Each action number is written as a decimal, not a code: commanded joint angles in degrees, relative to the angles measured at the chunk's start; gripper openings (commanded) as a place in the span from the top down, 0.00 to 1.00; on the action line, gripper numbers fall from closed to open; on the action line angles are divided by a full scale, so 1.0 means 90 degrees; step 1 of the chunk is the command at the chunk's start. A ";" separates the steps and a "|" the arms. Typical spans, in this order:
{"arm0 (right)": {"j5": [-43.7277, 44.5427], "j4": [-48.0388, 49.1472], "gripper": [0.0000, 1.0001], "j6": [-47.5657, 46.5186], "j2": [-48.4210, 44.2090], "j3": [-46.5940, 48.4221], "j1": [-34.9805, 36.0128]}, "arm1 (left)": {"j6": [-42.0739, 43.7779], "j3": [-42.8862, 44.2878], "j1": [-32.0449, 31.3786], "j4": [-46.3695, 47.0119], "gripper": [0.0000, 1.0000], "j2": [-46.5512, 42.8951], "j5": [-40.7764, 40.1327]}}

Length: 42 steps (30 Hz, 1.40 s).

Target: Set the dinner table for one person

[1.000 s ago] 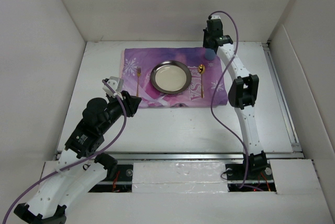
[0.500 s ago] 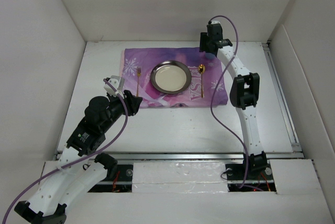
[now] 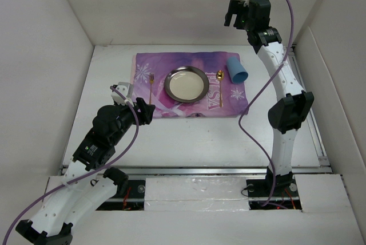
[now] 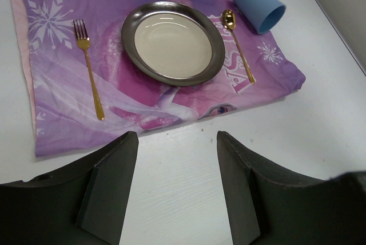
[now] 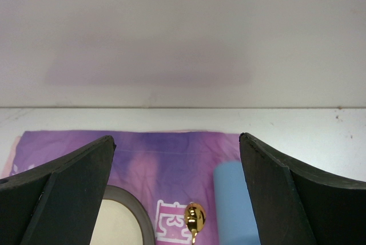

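Observation:
On the white dinner table (image 3: 189,142) lies a purple snowflake mat (image 3: 171,64). It carries a steel plate (image 3: 186,83) in the middle, a gold fork (image 3: 151,87) to its left and a gold spoon (image 3: 220,85) to its right. A blue cup (image 3: 236,69) lies on its side at the mat's back right corner, mouth toward the front right. My right gripper (image 3: 235,13) hangs open, high above and behind the cup, holding nothing. My left gripper (image 3: 137,103) is open and empty over bare table just in front of the mat's left part. In the left wrist view the fork (image 4: 88,73), plate (image 4: 172,42), spoon (image 4: 237,42) and cup (image 4: 258,6) show beyond the left gripper (image 4: 177,136).
White walls close in the table on the left, back and right. A silver rail (image 3: 194,170) runs along the near edge by the arm bases. The right wrist view looks at the back wall, with the mat (image 5: 166,153) and cup (image 5: 231,199) below the right gripper (image 5: 177,139).
My right gripper opened, let go of the blue cup and rose back toward the rear wall; the cup now lies on the mat. My left gripper opened wider, staying in place.

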 commanded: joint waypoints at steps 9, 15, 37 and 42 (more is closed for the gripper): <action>-0.0031 0.1708 0.83 0.0527 -0.1492 -0.3752 -0.0201 | -0.0005 0.0061 0.0027 0.0127 0.46 -0.0017 -0.0019; -0.0771 0.3140 0.77 0.1388 -0.3310 -0.7477 -0.0270 | 0.0044 0.0051 0.0027 0.0234 0.48 -0.0007 0.0352; 0.0877 0.4160 0.67 0.1321 -0.1291 -0.6300 0.0150 | 0.0054 0.0012 0.0027 0.0273 0.48 -0.0076 0.0519; 0.1229 0.1609 0.96 0.0569 -0.0950 -0.4196 0.0151 | 0.0054 0.0012 0.0027 0.0283 0.48 -0.0193 0.0500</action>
